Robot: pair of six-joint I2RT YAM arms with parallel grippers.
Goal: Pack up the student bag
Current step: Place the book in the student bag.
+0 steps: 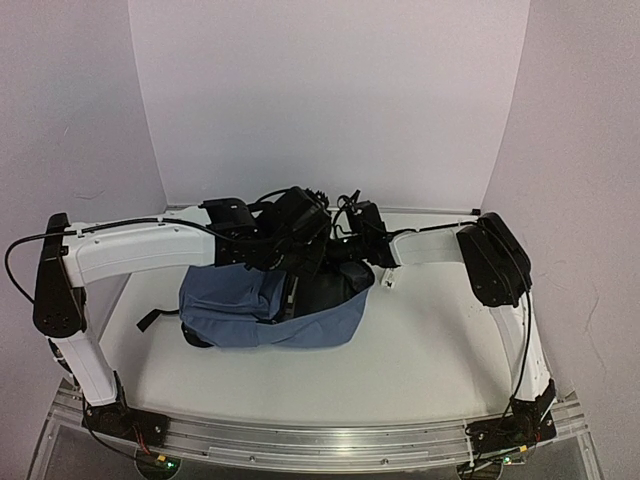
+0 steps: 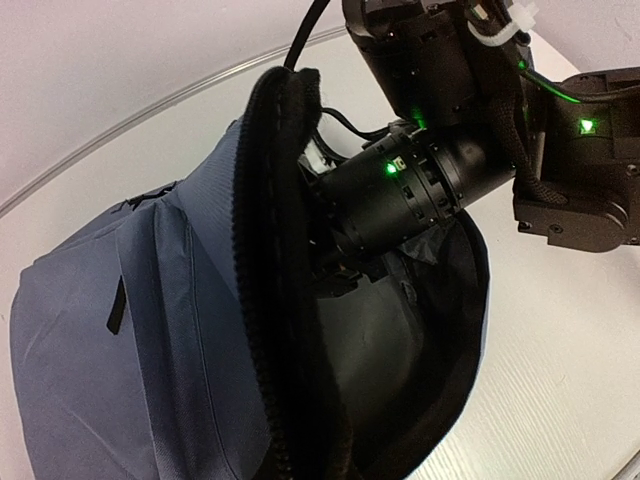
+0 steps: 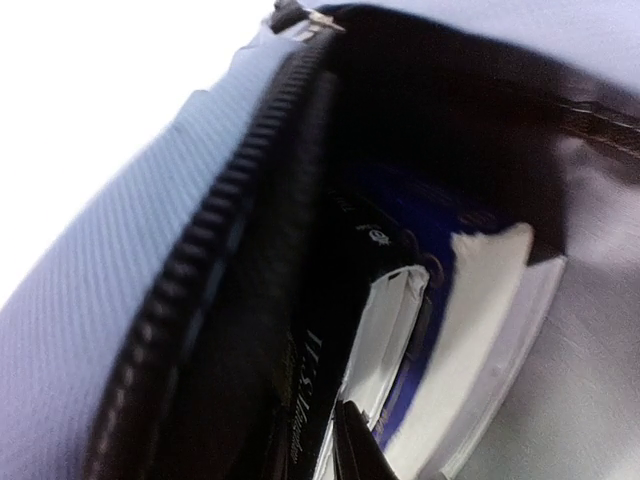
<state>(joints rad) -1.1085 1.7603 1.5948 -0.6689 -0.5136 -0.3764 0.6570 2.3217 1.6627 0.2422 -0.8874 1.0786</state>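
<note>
As seen from above, shows a white table [image 1: 420,350] carrying the student bag [image 1: 230,305] at its middle, nearer the far edge, mouth gaping rightward. Has the right arm [image 2: 400,190] plunged into that mouth, beside books [image 3: 480,300]. Has the right gripper [image 3: 352,445] slightly open. Presses the left gripper [image 1: 292,268] fully closed by the zipper [image 3: 210,230].
</note>
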